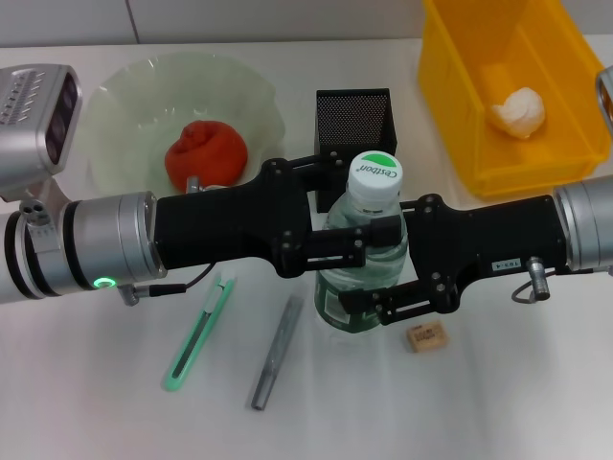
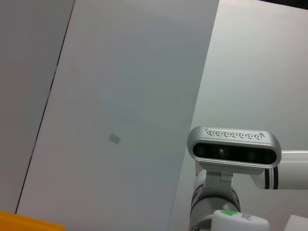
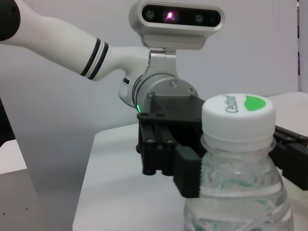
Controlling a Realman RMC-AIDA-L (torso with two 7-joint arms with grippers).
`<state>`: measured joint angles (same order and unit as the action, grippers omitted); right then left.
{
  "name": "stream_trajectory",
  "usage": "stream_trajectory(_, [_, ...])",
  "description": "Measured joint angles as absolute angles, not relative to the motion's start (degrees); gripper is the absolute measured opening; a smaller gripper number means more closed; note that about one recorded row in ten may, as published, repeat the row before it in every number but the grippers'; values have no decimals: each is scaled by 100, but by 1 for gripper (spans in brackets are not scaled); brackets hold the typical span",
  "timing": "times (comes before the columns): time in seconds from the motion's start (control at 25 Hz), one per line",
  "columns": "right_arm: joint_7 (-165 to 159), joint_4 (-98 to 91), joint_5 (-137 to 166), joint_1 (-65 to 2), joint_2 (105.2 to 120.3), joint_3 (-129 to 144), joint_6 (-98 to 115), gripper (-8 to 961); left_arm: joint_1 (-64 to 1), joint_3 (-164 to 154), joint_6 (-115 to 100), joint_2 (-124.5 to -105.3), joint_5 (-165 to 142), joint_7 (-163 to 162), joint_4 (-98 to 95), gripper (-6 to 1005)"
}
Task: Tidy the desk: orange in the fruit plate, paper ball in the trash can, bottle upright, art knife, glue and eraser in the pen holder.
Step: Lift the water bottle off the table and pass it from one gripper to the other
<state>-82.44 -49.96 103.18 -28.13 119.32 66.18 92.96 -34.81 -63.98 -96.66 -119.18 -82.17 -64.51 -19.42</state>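
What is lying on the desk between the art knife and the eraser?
In the head view, the glue and the base of the upright bottle lie between the art knife and the eraser.

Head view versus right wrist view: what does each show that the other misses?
Only the head view shows the orange in the fruit plate, the paper ball in the trash can, and the pen holder, art knife, glue and eraser on the desk. Only the right wrist view shows the left arm's wrist camera head-on. Both show the upright bottle and the left gripper against it.
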Motion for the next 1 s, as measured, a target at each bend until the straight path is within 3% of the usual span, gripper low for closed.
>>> stream_trajectory(0.08, [-8244,-4988,10318,-2812,11935,6618,9296,765,-3473,-6398,-9666,-11918,-8217,-6450,-1943,764])
stream_trajectory(0.28, [-8244,-4983,10318,-2810,11936,6619,9298,764,-3466,-6395,-9668,-11918,-8203,-6419,-1943,563])
stream_trajectory(1.0, [-8244,-4978,10318,-2796,11935,6617,9298,776,-3453,-6371,-9646,-11904,-8232,-6594,-2000,520])
